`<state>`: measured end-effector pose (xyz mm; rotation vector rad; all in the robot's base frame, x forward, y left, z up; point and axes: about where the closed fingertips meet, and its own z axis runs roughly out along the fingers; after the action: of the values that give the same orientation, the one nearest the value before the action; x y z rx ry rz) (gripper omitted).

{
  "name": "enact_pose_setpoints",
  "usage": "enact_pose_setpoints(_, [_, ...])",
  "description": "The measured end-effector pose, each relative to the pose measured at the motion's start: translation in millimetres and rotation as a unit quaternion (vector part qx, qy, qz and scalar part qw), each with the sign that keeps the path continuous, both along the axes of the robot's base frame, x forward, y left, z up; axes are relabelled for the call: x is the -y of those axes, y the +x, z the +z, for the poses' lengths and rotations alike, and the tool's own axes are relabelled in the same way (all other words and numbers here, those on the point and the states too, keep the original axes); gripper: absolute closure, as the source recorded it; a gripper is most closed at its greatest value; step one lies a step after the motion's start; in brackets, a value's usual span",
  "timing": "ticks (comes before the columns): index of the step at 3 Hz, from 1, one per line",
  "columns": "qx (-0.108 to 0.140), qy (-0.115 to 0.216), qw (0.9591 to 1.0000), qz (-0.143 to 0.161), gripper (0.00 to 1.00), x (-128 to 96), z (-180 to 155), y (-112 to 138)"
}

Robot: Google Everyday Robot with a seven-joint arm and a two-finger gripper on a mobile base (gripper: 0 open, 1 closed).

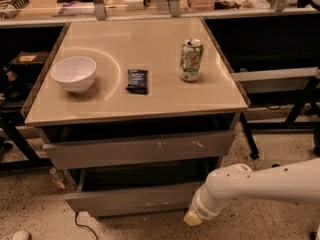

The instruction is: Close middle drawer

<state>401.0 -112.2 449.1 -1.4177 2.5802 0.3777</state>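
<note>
Because the middle drawer (127, 202) stands pulled out toward the near side, below the scratched drawer front (135, 153), the gripper (193, 217) hangs low just beside its right front corner, probably placed to push it in. Whether the gripper is open or closed I cannot tell. On the tan cabinet top (150, 104) sit a white bowl (74, 73), a dark packet (137, 81) and a can (191, 59). A speckled floor (30, 204) lies below, and a cluttered bench (60, 6) runs along the far side.

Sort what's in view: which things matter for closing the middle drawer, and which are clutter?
Job: middle drawer, pulled out; hand, low by its right front corner.
Lying about: white bowl, dark packet, can, on the cabinet top.
</note>
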Motion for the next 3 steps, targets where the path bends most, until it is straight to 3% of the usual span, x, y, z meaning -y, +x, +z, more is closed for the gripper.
enact_pose_setpoints(1, [0.004,-0.004,1.0,0.002,0.8,-1,0,4])
enact_pose_setpoints(2, [0.024,-0.016,0.9996,-0.003,1.0,-2,-4,25])
enact_pose_setpoints(3, [0.042,-0.03,0.9987,-0.004,1.0,-5,-10,44])
